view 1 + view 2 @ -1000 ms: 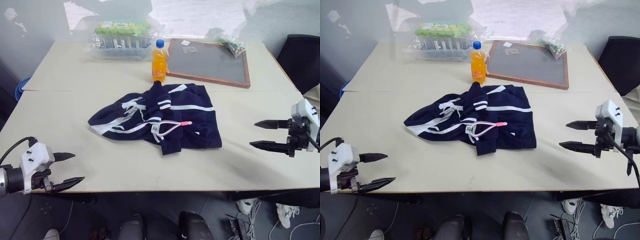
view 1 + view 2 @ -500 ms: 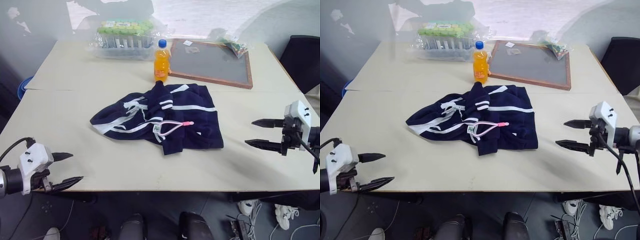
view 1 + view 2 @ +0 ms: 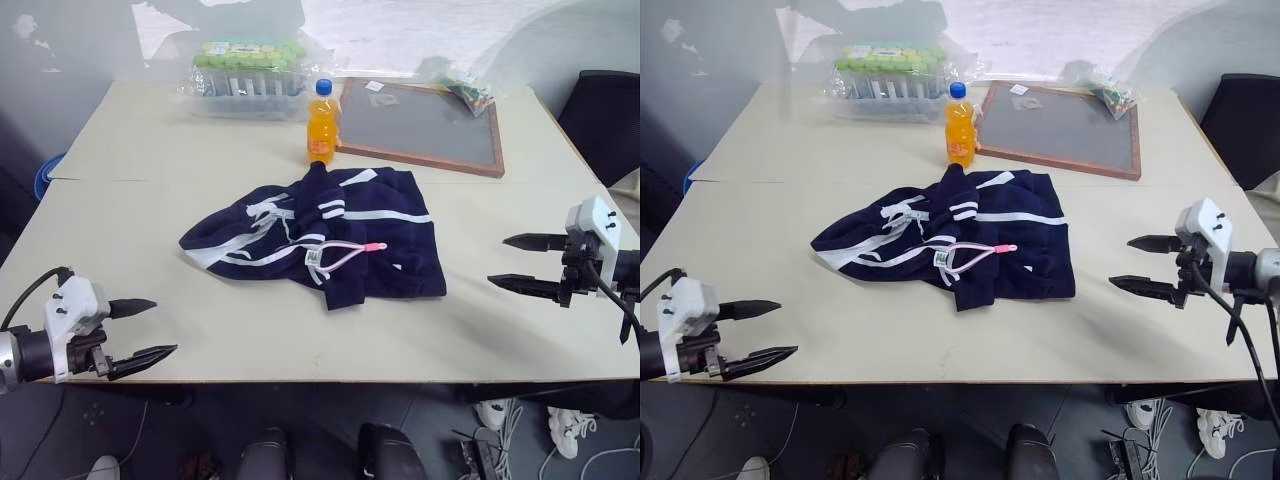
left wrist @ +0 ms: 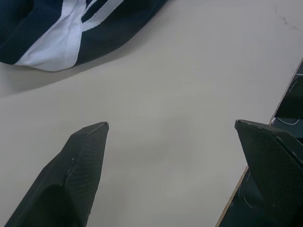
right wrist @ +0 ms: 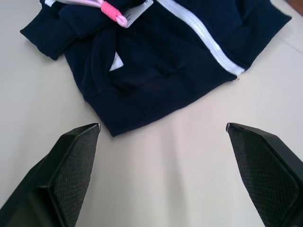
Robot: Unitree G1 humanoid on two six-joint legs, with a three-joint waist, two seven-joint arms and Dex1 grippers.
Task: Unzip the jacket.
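Two claws are hovering at the worktop's (image 3: 140, 170) near side, both with fingers spread wide and gripping nothing. The left claw (image 3: 143, 328) is sitting at about 8 o'clock from the jacket (image 3: 330, 240), over the near edge; the right claw (image 3: 525, 262) is at about 3 o'clock, well apart from the cloth. The navy jacket with white stripes is lying crumpled mid-worktop, a pink cord (image 3: 350, 252) and white tag (image 3: 312, 257) lying on top of it. An orange bottle (image 3: 320, 124) is standing upright just beyond it at 12 o'clock, beside a wood-framed board (image 3: 420, 125).
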